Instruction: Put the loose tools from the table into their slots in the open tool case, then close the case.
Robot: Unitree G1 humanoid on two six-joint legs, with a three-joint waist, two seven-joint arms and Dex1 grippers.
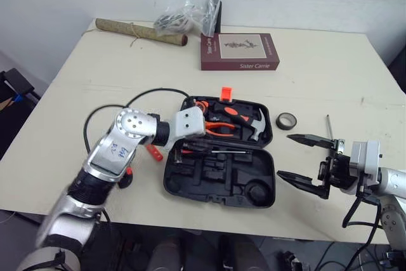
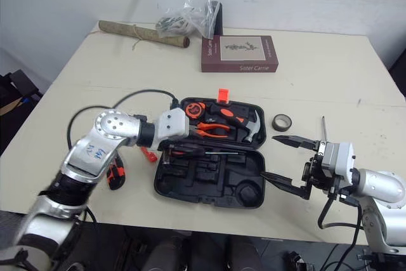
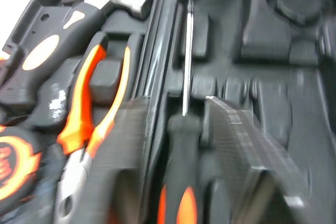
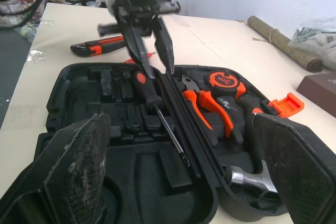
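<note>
The open black tool case (image 1: 219, 198) lies at the table's middle front. Its far half holds an orange tape measure (image 1: 202, 104), orange-handled pliers (image 1: 222, 128) and a hammer (image 1: 255, 125). A black-and-orange screwdriver (image 3: 181, 129) lies along the hinge in the near half. My left gripper (image 4: 158, 73) is closing on its handle, one finger on each side. My right gripper (image 1: 284, 155) is open and empty just right of the case. A black-and-orange utility knife (image 2: 115, 174) and a small red piece (image 1: 153, 152) lie left of the case.
A dark tape roll (image 1: 287, 120) and a thin metal rod (image 1: 329, 125) lie right of the case. At the back of the table sit a maroon book (image 1: 240, 52), a plastic bag (image 1: 187, 14) and a rolled brown mat (image 1: 139, 32).
</note>
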